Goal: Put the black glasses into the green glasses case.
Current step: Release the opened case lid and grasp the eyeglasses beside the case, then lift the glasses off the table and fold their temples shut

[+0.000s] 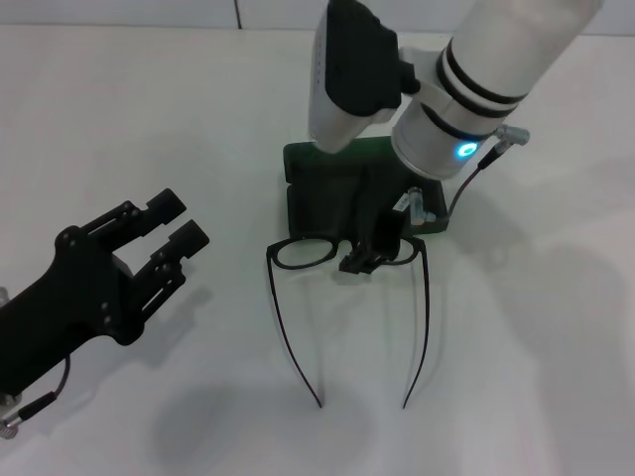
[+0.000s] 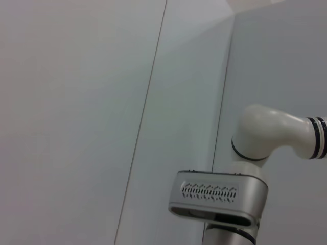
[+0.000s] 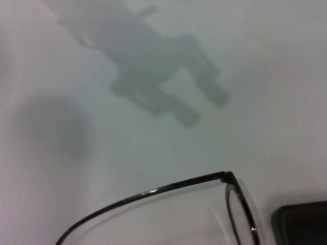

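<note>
While the left gripper (image 1: 169, 233) idles open at frame left, the right gripper (image 1: 369, 253) is closing at the black glasses (image 1: 342, 288) bridge, green glasses case (image 1: 327, 183) just above.

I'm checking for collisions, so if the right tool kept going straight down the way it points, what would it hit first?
Most likely the black glasses: the right tool sits at their bridge, just in front of the green glasses case. Its height above the frame is unclear.

I see a white table (image 1: 556, 377), with a thin dark seam (image 1: 236, 14) at its far edge.
</note>
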Motion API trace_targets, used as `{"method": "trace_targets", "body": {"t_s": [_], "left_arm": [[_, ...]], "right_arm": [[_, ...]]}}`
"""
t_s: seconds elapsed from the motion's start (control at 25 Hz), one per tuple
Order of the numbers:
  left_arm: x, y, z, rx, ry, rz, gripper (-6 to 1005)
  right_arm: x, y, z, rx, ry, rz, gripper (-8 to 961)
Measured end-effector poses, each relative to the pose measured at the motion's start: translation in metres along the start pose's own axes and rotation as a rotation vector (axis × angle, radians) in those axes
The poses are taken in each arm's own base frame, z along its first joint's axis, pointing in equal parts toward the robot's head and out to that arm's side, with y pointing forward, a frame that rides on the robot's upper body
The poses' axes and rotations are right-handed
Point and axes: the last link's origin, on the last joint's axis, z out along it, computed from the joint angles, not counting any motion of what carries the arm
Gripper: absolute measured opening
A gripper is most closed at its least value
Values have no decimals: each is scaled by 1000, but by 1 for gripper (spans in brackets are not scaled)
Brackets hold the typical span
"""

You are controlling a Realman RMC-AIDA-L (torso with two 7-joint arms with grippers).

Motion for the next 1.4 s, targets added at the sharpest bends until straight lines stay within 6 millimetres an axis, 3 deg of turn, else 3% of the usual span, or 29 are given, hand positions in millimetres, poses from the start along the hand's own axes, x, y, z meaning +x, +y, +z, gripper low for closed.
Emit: {"method": "trace_targets", "body": {"t_s": [0.32,0.56,0.72,1.16,1.4], "left_arm": [[-1,0,1,-4,0,-2,294],[-1,0,3,-6,2,-4,283],[-1,0,3,-6,3,-5,276],[-2,2,4,-12,7,-14,256],[3,8,1,-35,43,-22,246]], "right_arm": [[4,0,5,12,-4,1,382],[2,2,4,6,-8,-5,210],[3,3,5,6,-15,-3,40],[2,10,5,-2,-69,-8,26],[3,13,-15,5,-226,49,26]]}}
